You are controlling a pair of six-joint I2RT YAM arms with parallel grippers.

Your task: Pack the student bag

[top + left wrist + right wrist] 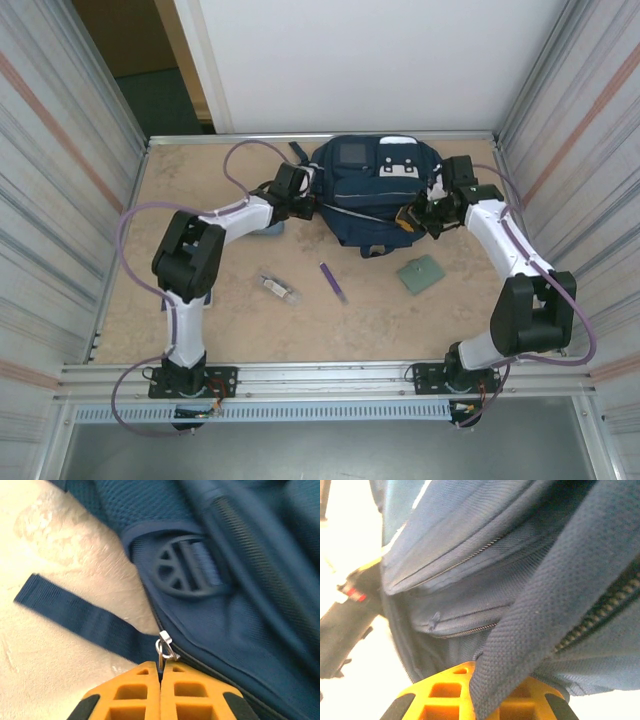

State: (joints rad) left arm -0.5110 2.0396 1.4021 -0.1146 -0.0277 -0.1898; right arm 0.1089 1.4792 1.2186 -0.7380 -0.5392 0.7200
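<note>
The student bag, navy blue with white patches, lies at the back middle of the table. My left gripper is at the bag's left side. In the left wrist view its orange fingers are pressed together on the metal zipper pull at the bag's seam. My right gripper is at the bag's right side. In the right wrist view it is shut on a fold of the bag's navy fabric that runs down between its fingers, in front of the bag's zippered pockets.
A purple pen, a small clear tube and a green flat pad lie on the table in front of the bag. A loose bag strap trails over the table by the left gripper. Metal walls close in both sides.
</note>
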